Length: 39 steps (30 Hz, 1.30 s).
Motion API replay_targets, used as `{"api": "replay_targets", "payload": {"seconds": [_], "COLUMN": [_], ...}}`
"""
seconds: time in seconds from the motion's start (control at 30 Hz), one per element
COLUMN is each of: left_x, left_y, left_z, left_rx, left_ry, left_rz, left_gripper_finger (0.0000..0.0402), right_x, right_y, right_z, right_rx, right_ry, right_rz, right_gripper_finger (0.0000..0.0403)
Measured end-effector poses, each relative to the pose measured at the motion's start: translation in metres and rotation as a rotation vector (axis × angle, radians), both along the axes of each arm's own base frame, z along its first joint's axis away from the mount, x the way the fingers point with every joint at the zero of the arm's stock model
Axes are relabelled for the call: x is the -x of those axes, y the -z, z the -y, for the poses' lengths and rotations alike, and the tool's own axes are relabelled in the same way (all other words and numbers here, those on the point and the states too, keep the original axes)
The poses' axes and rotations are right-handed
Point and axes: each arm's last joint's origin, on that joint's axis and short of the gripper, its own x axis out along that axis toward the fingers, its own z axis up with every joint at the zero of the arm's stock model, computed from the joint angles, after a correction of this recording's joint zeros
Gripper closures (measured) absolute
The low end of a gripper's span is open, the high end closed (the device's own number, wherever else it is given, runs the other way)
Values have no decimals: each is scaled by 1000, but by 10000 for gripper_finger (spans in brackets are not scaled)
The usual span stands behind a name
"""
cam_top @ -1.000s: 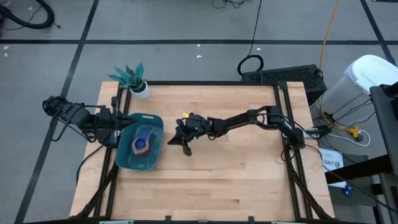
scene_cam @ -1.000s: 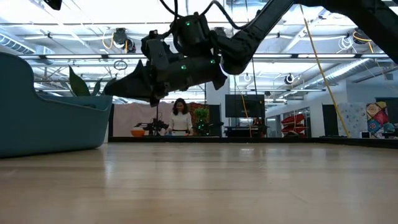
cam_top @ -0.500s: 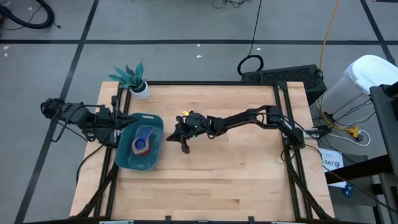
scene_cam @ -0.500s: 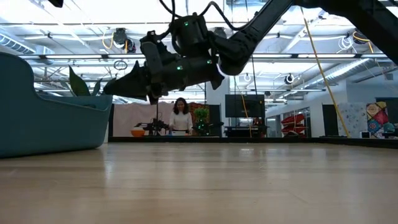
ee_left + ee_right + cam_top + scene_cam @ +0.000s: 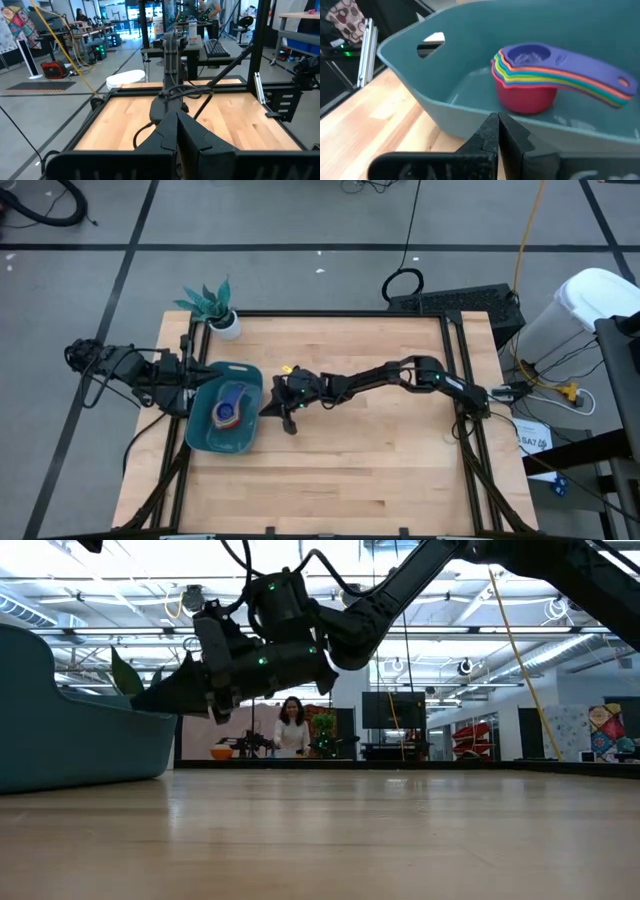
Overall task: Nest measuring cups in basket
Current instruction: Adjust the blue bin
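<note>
The basket [image 5: 226,420] sits on the left part of the table [image 5: 380,470], close to the left edge. In the right wrist view its near wall is a smooth teal curve, and there is a slot handle [image 5: 431,41] cut into one end.

The cups [image 5: 540,75] are inside the basket [image 5: 470,90], all stacked one in another. The red one is at the bottom. Above it show thin rims of orange, yellow, green and light blue. A purple-blue one is on top. Their flat handles fan out together to one side. From above, the cups [image 5: 229,408] look like one small bright pile in the middle of the basket.

The right gripper [image 5: 279,411] reaches across the table and hangs in the air just beside the basket's right wall. In the low view it [image 5: 165,698] is up off the wood, and its tip points at the basket [image 5: 70,730]. Its two dark fingers [image 5: 490,131] are pressed together and hold nothing.

The left gripper [image 5: 190,383] waits at the left edge of the table, by the basket's far left corner. Its fingers [image 5: 172,135] are shut too, with nothing in them.

A small plant [image 5: 212,304] in a white pot stands at the far left corner of the table. A person [image 5: 291,727] stands far back in the room.
</note>
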Motion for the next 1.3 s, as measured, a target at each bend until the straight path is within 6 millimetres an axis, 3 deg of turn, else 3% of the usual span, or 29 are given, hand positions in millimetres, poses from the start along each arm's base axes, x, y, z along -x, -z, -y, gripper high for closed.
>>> {"api": "replay_targets", "payload": {"seconds": [0.57,1.1,1.3], "left_x": [0,0,0], "left_y": [-1,-1,-2], "left_z": [0,0,0], "left_rx": [-6,-7,-14], "left_ry": [1,0,1], "left_rz": [8,8,14], "left_gripper_finger": [399,399,399], "right_x": [0,-1,-14], "right_y": [5,4,10], "right_z": [4,10,-2], "right_rx": [26,50,10], "right_ry": [58,245,233], "right_rz": [-29,-34,-24], "right_gripper_finger": [403,403,403]}}
